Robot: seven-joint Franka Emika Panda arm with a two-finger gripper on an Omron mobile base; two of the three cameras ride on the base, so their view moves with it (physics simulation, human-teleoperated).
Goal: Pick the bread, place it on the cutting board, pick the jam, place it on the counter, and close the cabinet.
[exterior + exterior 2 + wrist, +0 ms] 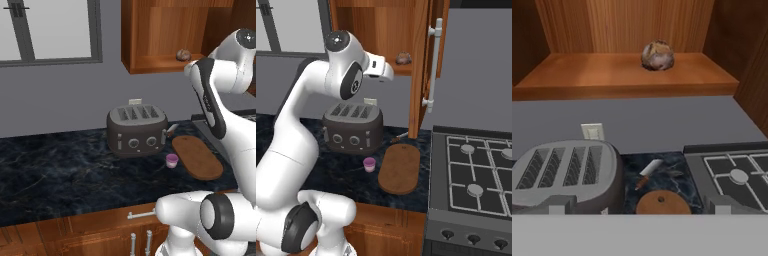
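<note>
My claw point(390, 73) hangs in front of the open cabinet point(418, 65); it is spread. The bread roll point(657, 55) sits ahead on the shelf. Far below lie the cutting board point(400, 170) and jam jar point(370, 164) on the desk point(60, 170).

A: What is my desk point(60, 170) made of?
B: Dark veined stone, slightly glossy.
A: And my cabinet point(381, 30)?
B: Smooth reddish wood, like the cutting board point(400, 169). The toaster point(137, 131) looks like matt grey metal; the bread point(657, 55) is rough-crusted.
</note>
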